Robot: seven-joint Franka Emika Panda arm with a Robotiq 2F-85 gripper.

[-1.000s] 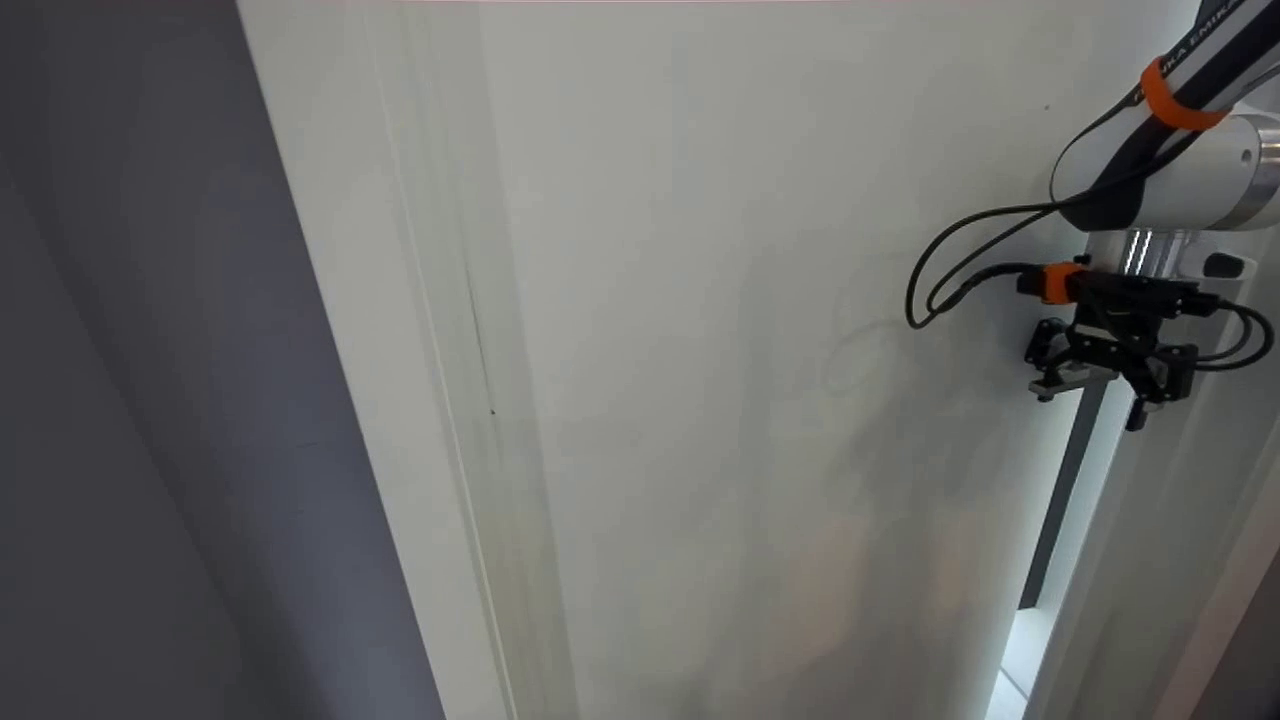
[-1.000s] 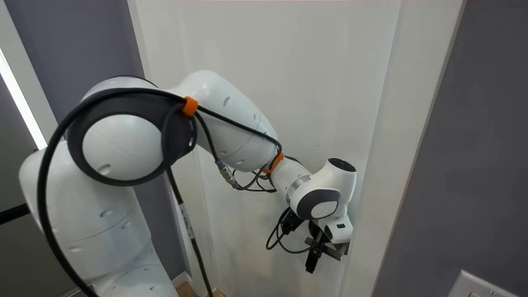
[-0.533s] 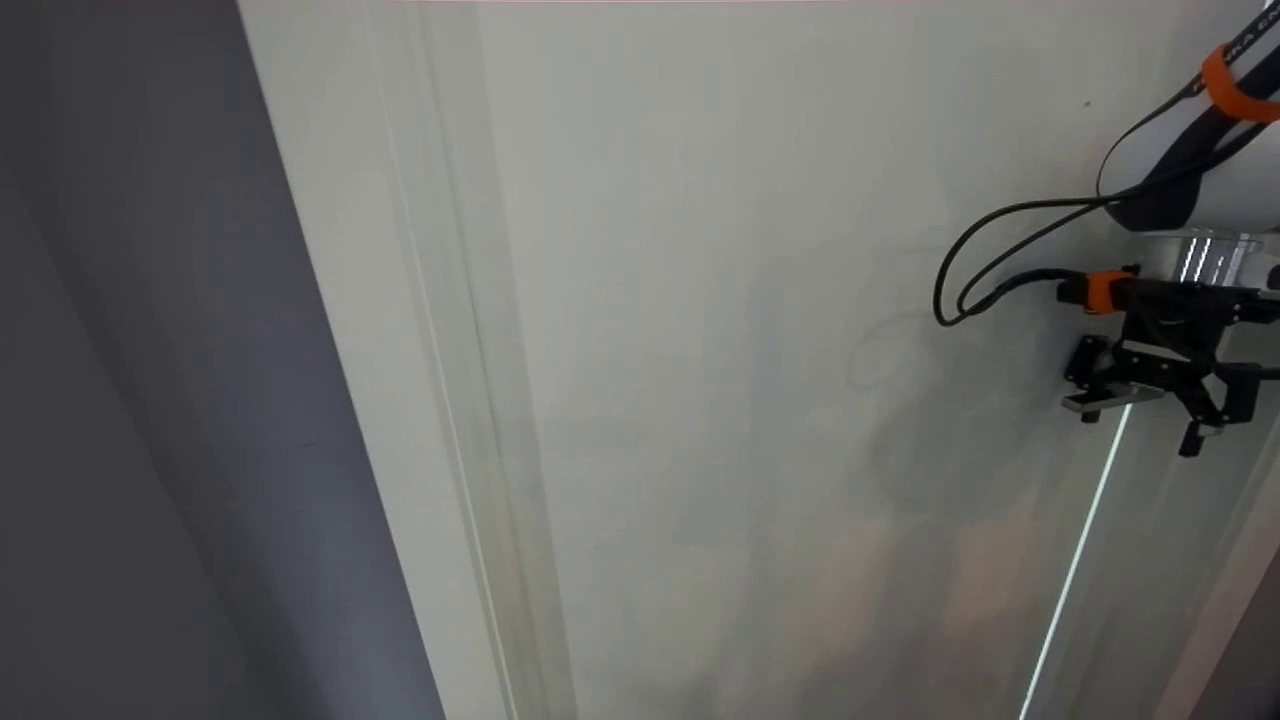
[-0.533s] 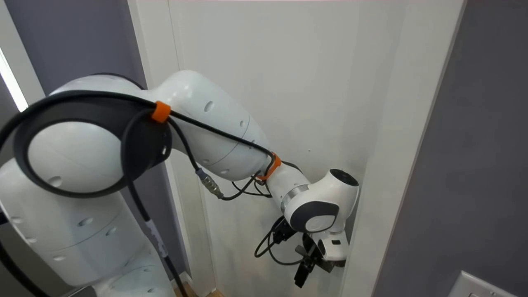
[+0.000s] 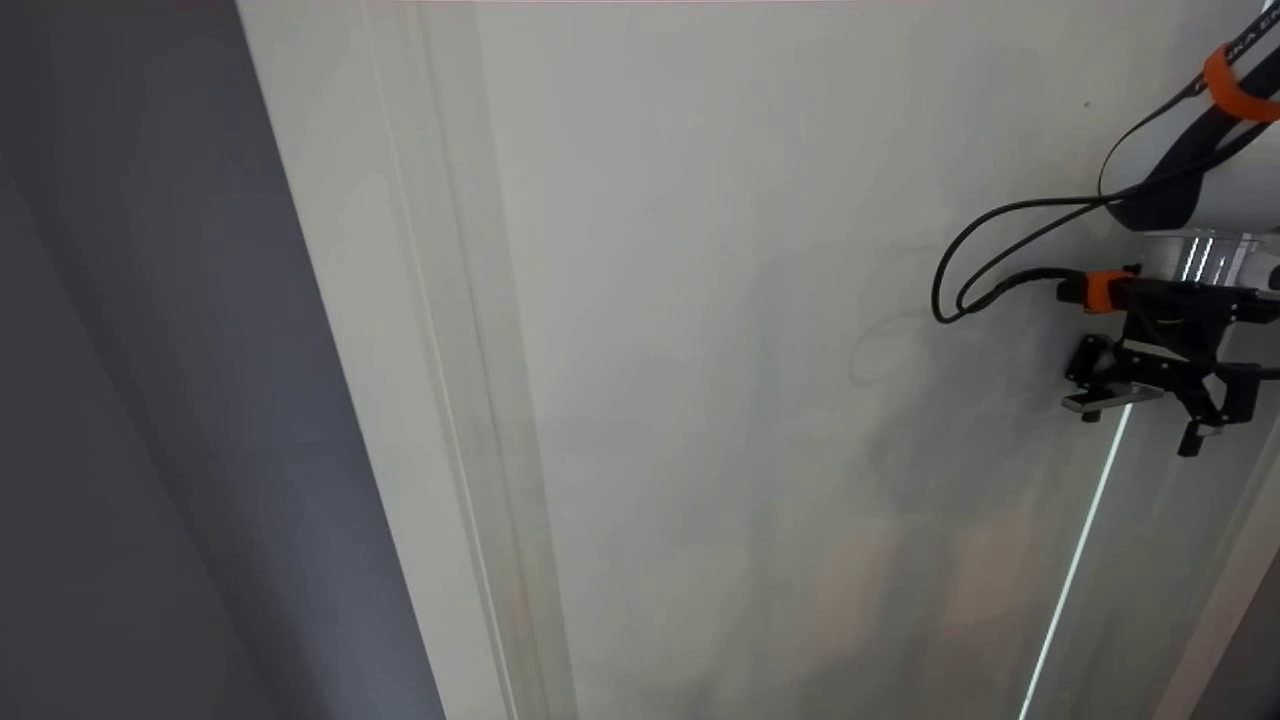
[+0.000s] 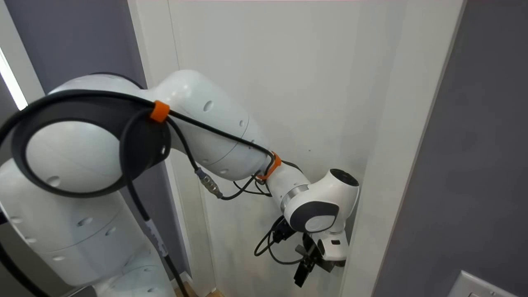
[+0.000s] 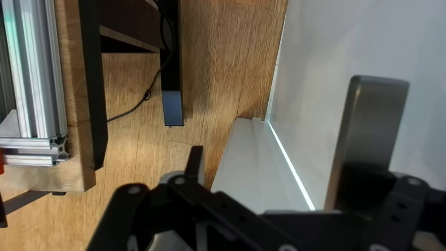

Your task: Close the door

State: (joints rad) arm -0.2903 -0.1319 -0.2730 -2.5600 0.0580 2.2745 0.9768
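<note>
My tool (image 5: 1140,432) is unclamped: its fingers (image 5: 1190,438) stand wide apart and pinch nothing. In the wrist view it projects beyond the right-hand edge of the counter (image 7: 74,104), on the side of that edge's lower corner.

Immediately at one finger lies the silver lever handle (image 7: 378,115). Its long axis runs along the door (image 5: 760,360), across the line from finger to finger as the wrist view shows it. In an exterior view the lever crosses in front of the finger nearer the door; I therefore judge that finger to be seated between lever and door (no view resolves whether they touch).

The door itself lies just behind the lever, on the side of the tool facing away from the counter edge. A thin bright line (image 5: 1075,565) runs along its edge, beside the door frame (image 7: 244,164). I assess the door as nearly closed; latching cannot be determined.

The door appears recessed in its frame, so any further travel should call for a pull, not a push: at right angles to the lever's axis, across the floor (image 7: 226,69), toward the counter's right-hand edge. Sliding along that axis could slip the finger off the lever's free end.
</note>
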